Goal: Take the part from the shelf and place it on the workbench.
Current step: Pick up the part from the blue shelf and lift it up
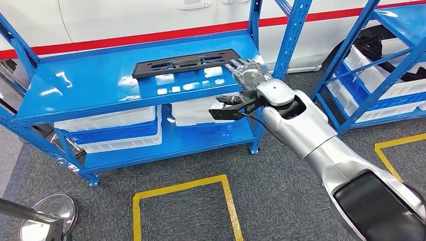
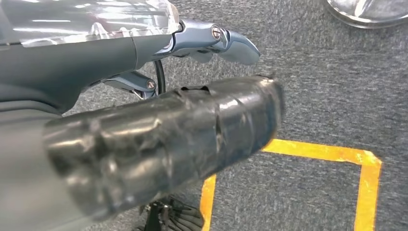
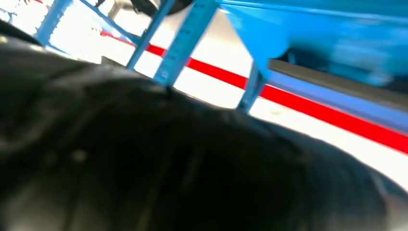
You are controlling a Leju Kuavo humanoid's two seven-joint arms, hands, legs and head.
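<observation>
The part lies flat on the far side of the blue shelf's top level, not yet grasped, the right hand with released, spread fingers at its right end, so lifting and carrying remain; the left hand hangs near the floor, its state unclear.

Workshop: blue steel shelving

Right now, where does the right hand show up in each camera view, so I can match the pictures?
Head view: the right hand is right of centre, at the near right corner of the blue shelf, beside the long black part.
Left wrist view: it is not in this picture.
Right wrist view: the right hand is a dark blur across the lower left.
Shared landmark: the red stripe on the white vehicle.
</observation>
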